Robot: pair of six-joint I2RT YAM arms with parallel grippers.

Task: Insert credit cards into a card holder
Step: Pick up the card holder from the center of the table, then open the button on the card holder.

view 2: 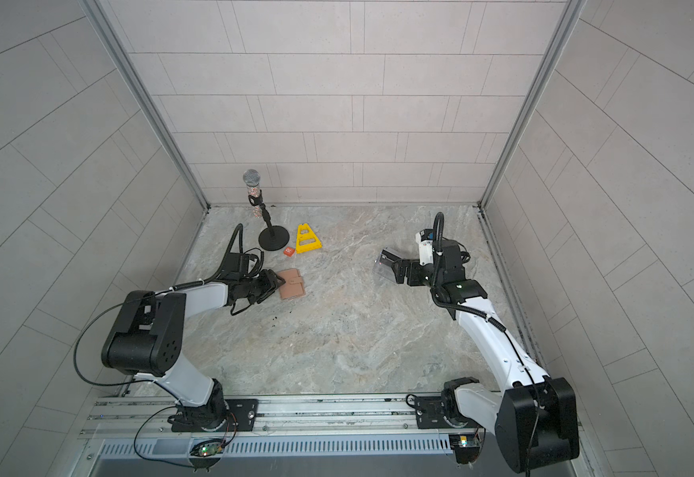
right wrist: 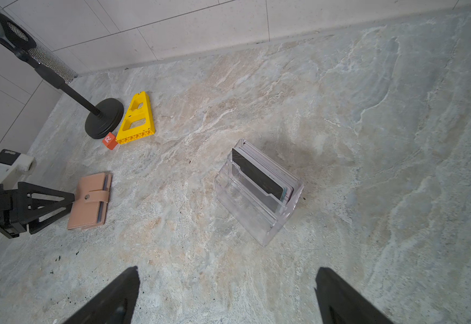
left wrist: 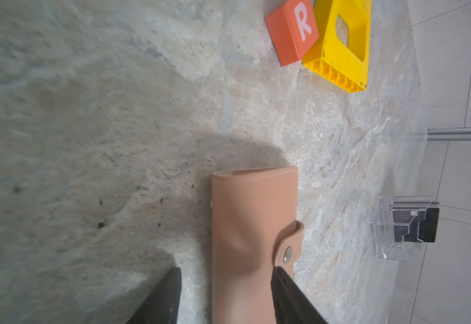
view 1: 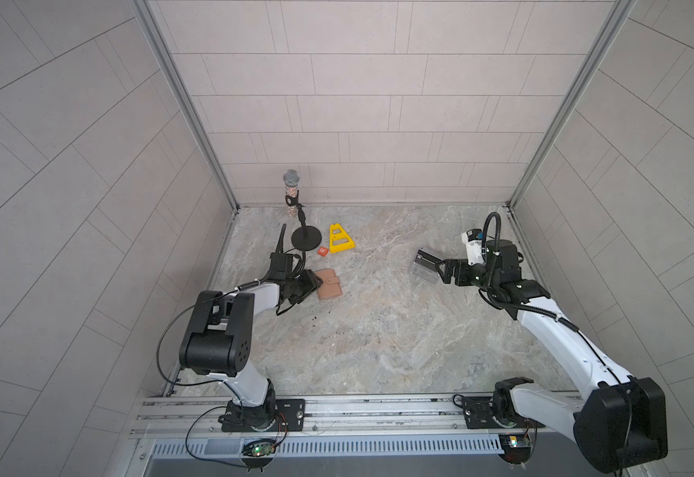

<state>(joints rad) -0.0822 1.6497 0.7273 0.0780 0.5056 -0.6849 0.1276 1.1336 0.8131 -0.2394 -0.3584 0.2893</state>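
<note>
Left gripper, half-spread, straddles the tan-pink leather card holder at nine o'clock on the bench: clamp squarely, right by its snap strap. Right gripper gapes wide, empty.

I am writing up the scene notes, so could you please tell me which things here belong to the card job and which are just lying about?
Part of the job:
card holder, strap snapped shut
credit cards, upright in the clear stand

Just lying about:
microphone
yellow triangular block
orange R tile
</note>
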